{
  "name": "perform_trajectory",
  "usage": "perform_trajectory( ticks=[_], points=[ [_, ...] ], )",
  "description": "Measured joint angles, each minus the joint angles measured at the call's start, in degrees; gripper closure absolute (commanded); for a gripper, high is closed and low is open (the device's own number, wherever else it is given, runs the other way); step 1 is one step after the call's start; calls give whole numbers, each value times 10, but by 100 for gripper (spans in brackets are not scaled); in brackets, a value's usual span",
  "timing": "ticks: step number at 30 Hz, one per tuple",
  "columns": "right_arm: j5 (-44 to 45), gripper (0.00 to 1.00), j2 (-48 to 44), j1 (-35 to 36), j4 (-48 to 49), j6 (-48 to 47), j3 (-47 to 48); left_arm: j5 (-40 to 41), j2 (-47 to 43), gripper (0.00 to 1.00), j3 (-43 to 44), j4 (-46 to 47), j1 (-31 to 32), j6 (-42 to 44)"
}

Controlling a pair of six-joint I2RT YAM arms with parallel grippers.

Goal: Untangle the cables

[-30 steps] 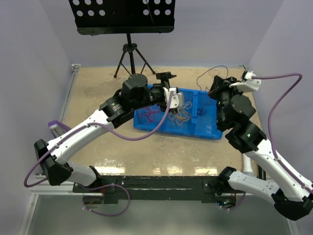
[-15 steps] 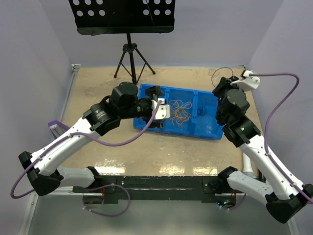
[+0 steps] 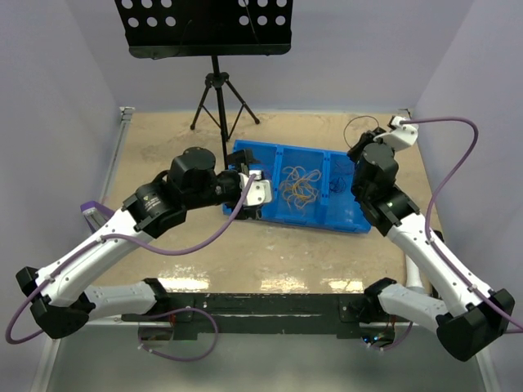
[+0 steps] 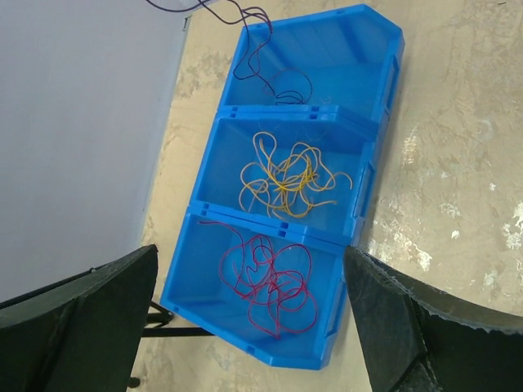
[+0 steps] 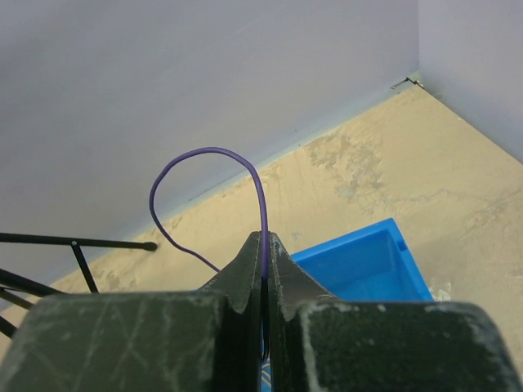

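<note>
A blue three-compartment tray (image 3: 359, 222) lies mid-table. In the left wrist view red wires (image 4: 270, 282) lie loose in the near compartment, yellow-orange wires (image 4: 286, 180) in the middle one, and a thin dark purple wire (image 4: 274, 77) in the far one, running up out of the tray (image 4: 339, 351). My left gripper (image 3: 255, 192) hangs open and empty above the tray's left end, its fingers (image 4: 82, 327) wide apart. My right gripper (image 3: 359, 151) is above the tray's right end, shut on the purple wire (image 5: 263, 214), which loops above the fingertips (image 5: 249, 261).
A black music stand on a tripod (image 3: 216, 98) stands behind the tray at the back left. Lilac walls close in the table on three sides. A corner of the tray (image 5: 368, 265) shows below my right gripper.
My left gripper has drawn back from the tray's middle to its left end and come down slightly. My right gripper has come down with the purple wire.
</note>
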State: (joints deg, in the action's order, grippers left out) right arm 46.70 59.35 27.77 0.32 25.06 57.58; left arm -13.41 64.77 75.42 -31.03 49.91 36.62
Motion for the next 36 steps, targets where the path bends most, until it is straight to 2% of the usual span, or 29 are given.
perform_trajectory(
  ticks=[8, 17, 20, 23, 29, 36],
  points=[
    [4, 100, 24, -8, 9, 19, -31, 19, -22, 0, -7, 5, 0, 1],
    [18, 100, 31, -19, -28, 74, -46, 47, -21, 0, -12, 8, 0, -13],
    [9, 100, 68, -20, -50, 103, -45, 60, -2, 0, -10, 10, -12, -42],
    [-26, 99, 121, -20, -86, 130, -45, 58, 20, 0, -10, 9, -51, -75],
    [-77, 55, 142, -19, -137, 180, -58, 56, 35, 0, -10, 5, -119, -118],
    [-77, 38, 144, -26, -180, 218, -60, 63, 37, 0, -5, 1, -121, -140]
  ],
)
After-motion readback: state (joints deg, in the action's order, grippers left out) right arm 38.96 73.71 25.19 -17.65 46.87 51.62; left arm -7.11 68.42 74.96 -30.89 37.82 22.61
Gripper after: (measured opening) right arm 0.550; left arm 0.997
